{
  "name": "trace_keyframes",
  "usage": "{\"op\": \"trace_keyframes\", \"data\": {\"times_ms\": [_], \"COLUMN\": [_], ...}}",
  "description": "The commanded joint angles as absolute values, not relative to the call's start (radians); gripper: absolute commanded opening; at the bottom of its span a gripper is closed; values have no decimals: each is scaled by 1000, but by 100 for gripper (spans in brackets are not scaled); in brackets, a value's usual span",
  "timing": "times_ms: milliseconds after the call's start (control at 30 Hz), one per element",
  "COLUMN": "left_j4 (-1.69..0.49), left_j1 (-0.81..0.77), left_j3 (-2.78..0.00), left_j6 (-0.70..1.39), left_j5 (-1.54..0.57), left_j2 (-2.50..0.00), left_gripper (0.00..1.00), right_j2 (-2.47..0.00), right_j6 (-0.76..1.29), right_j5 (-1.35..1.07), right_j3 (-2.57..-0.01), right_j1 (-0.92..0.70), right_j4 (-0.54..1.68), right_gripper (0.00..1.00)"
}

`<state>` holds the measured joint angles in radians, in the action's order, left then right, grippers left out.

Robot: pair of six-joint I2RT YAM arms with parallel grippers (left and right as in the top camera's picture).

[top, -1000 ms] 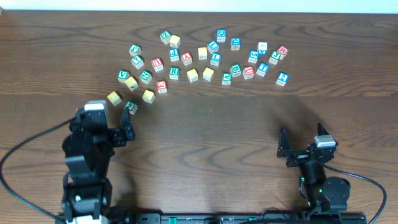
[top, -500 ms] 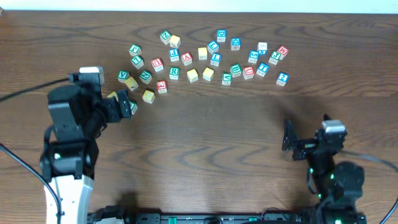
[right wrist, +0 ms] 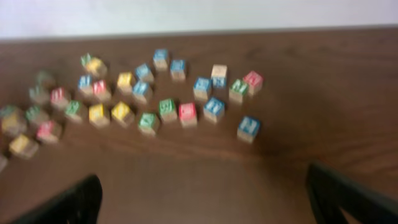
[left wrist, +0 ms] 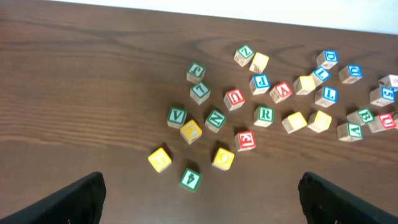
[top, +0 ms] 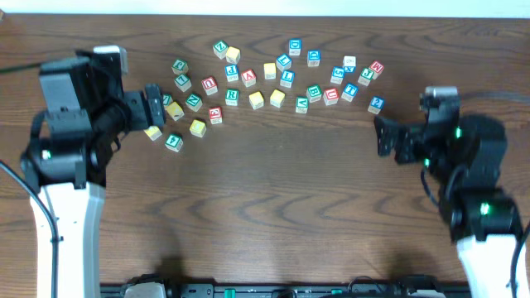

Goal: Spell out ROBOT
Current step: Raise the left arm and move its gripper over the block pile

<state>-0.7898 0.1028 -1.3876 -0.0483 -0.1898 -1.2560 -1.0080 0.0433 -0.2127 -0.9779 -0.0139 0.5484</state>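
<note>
Many small wooden letter blocks [top: 273, 79] lie scattered across the far middle of the table. A green R block [top: 232, 97] sits among them and also shows in the left wrist view [left wrist: 265, 115]. A red block lies near it. My left gripper [top: 156, 104] is open and empty, raised at the left end of the cluster; its fingers frame the left wrist view [left wrist: 202, 199]. My right gripper [top: 383, 137] is open and empty, raised to the right of the blocks, which look blurred in its view [right wrist: 205, 199].
A green block [top: 173, 141] and yellow blocks [top: 197, 127] are the nearest strays on the left. A blue block [top: 376, 104] is the nearest one to the right gripper. The table's far edge meets a white wall [left wrist: 186, 6].
Both arms have lifted and swung toward the far side. The left gripper now hovers by the left blocks, the right one by the right blocks. No block moved.
</note>
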Motion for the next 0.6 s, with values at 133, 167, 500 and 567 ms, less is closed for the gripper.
{"op": "trace_keyframes", "data": {"times_ms": [133,167,500,567], "left_j4": [-873,-883,-927,-928], "left_j1": [101,101,101,101], "left_j3": [-1555,-1573,-1624,-1623], "left_j6": [-37,-38,-36,-36], "left_j5": [-203,-203,-202,-202], "left_j2": [-1393,-1409,-1512,-1512], "left_gripper": [98,97,97,98], "right_j2": [-1256,-1290,-1510,-1526], "right_j6": [36,36,36,36], "right_j5": [-327,-333,-350,-344], "right_j3": [-1257,-1289,-1447,-1446], "right_j1": [-1,-1,-1,-1], "right_j4": [708,727,833,829], "right_gripper": [99,99,99,99]}}
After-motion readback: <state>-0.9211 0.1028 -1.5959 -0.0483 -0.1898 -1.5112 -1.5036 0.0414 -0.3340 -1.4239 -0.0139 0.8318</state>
